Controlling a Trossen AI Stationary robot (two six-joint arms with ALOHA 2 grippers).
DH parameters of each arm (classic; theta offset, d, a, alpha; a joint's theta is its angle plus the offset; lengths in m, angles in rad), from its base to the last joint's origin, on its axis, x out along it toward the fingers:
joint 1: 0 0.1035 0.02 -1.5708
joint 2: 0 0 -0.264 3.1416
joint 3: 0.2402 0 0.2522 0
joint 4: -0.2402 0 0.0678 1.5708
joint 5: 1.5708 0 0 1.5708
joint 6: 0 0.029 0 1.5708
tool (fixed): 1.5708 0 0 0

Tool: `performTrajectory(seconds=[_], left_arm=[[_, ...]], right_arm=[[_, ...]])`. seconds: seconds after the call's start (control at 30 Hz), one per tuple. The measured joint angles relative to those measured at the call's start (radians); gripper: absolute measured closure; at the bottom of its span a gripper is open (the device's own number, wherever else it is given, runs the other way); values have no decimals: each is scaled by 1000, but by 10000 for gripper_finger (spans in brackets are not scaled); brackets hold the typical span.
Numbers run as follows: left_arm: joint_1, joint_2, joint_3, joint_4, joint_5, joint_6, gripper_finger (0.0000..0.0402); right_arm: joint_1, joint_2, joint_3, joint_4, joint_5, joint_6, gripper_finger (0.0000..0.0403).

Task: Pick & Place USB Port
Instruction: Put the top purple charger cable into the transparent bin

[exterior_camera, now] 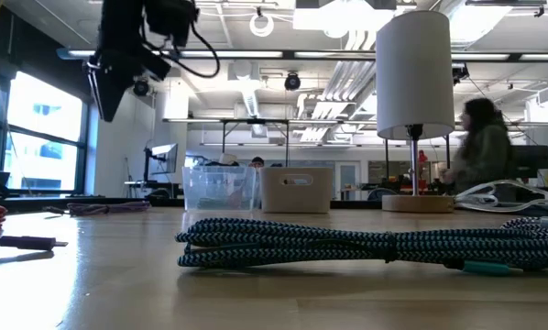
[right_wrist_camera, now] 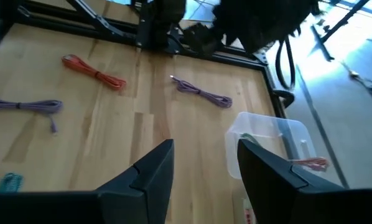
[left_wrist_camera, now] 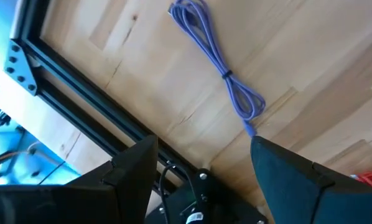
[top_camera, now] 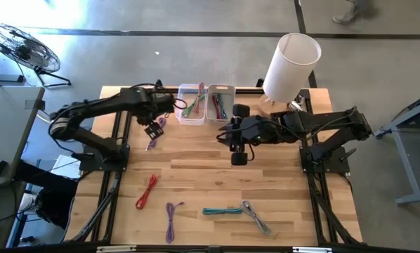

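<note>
The left gripper (left_wrist_camera: 198, 171) has its fingers partly open and holds nothing, hanging over a purple bundled cable (left_wrist_camera: 220, 59) near two plastic bins (top_camera: 204, 104). The right gripper (right_wrist_camera: 201, 168) is open and empty too. Some cables already lie in the bins. Red (top_camera: 147, 191), purple (top_camera: 171, 218) and teal-grey (top_camera: 234, 212) cables wait on the wooden table (top_camera: 280, 183), so a lot is left.

Far edge of table (top_camera: 196, 158) crowded: a clear bin and an opaque bin side by side, white lamp (top_camera: 289, 65) just right of them. Both arms hang over this zone, left gripper (top_camera: 152, 129) beside purple cable (top_camera: 156, 132), right gripper (top_camera: 237, 144) near bins. Centre boards bare, free passage. Near edge: red cable (top_camera: 147, 191), second purple cable (top_camera: 171, 219), teal cable (top_camera: 222, 210), grey cable (top_camera: 256, 216) lie low, apart.
</note>
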Motion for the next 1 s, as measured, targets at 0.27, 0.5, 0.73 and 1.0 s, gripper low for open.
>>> performTrajectory(seconds=[0.27,0.5,0.73,1.0], left_arm=[[0,136,0,2,-7,38,149],[-15,174,-38,1,22,61,149],[-46,169,-183,25,81,27,149],[-10,169,-259,293,167,-2,149]], right_arm=[[10,0,0,-6,-13,19,233],[15,0,0,-45,-13,19,233],[15,0,0,-82,-13,-23,233],[14,0,0,-86,-13,-73,233]])
